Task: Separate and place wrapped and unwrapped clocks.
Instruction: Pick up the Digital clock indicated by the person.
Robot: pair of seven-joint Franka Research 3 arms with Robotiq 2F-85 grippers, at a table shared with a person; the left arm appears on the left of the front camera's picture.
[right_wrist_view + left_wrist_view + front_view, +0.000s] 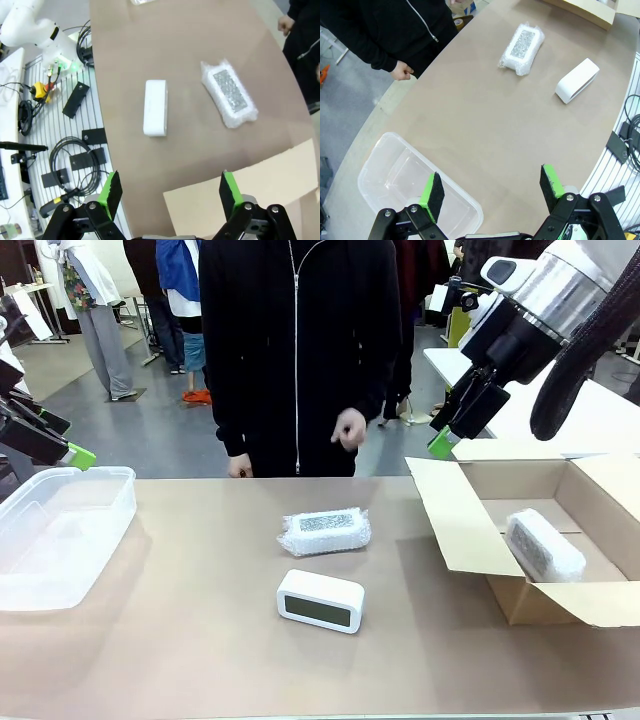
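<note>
The left gripper (pixel 492 187) hung released, jaws wide, over the near edge of the clear bin (pixel 380 167). At its 1 o'clock lay the bare clock (pixel 576 80), with a wrapped bundle (pixel 521 47) near 12. The right gripper (pixel 170 189) (equally wide, empty) hovered above the cardboard box (pixel 195 210) flap; a second bundle (pixel 545 545) lay inside that box, at the table's 3 o'clock

A clear tub (pixel 112 525) and open cardboard box (pixel 455 525) stand well apart on the table (pixel 180 640).
</note>
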